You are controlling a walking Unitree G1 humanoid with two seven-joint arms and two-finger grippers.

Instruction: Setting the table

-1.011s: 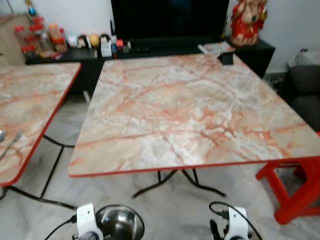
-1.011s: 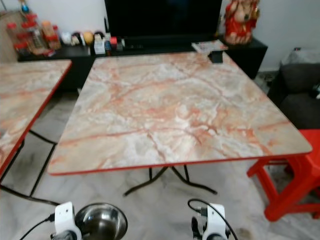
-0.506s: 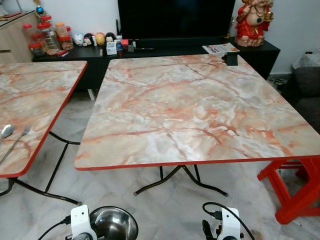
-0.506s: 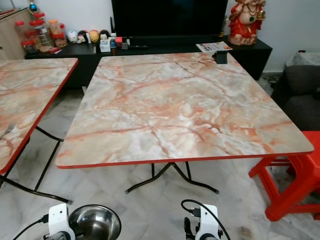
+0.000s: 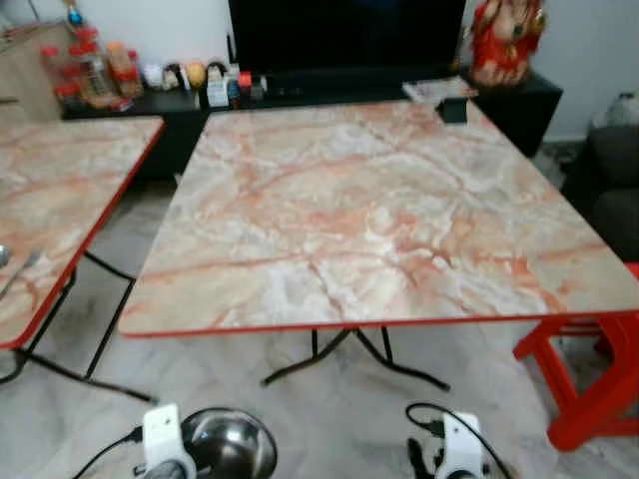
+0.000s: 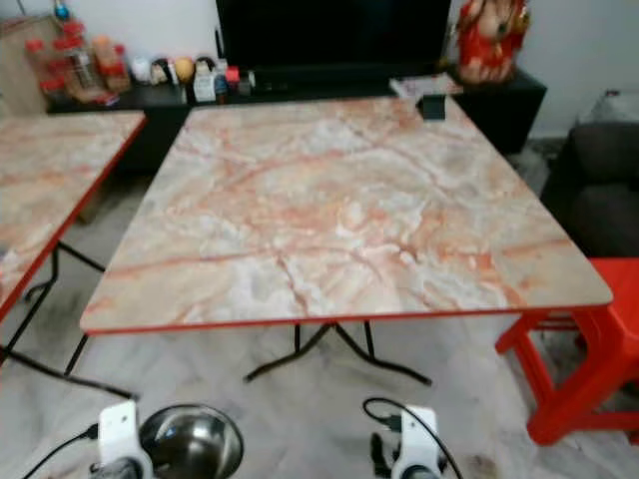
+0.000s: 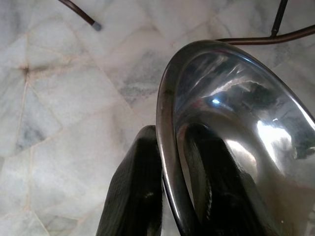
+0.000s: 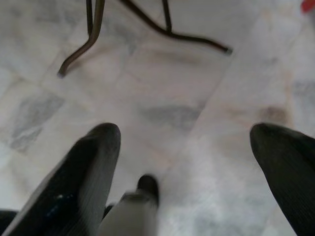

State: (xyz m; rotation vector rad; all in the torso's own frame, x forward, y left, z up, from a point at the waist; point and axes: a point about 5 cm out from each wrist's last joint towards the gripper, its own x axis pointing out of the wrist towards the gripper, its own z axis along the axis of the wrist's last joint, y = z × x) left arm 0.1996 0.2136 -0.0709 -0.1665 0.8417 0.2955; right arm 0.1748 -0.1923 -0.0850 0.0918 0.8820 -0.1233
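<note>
- The left gripper (image 7: 170, 206) sits low at the near left, above the floor, clamped on the rim of a stainless steel bowl (image 7: 236, 128): one black finger lies outside the rim and the other inside the bowl.
- In the head views the bowl (image 5: 232, 444) hangs at the near edge, short of the table, over pale marble floor tiles (image 5: 329, 419).
- The right gripper (image 8: 192, 167) hangs at the near right over the floor with its two black fingers spread wide and nothing between them.
- A square marble-pattern table (image 5: 369, 210) with a red edge and black folding legs stands ahead.
- A second table (image 5: 60, 200) of the same pattern stands to the left, with a spoon and fork (image 5: 15, 267) near its near edge.
- A red plastic stool (image 5: 589, 379) stands at the right near corner of the main table.
- At the far side, a black TV console (image 5: 300, 95) carries jars, small figurines, a red statue (image 5: 504, 40) and a television (image 5: 339, 30).
</note>
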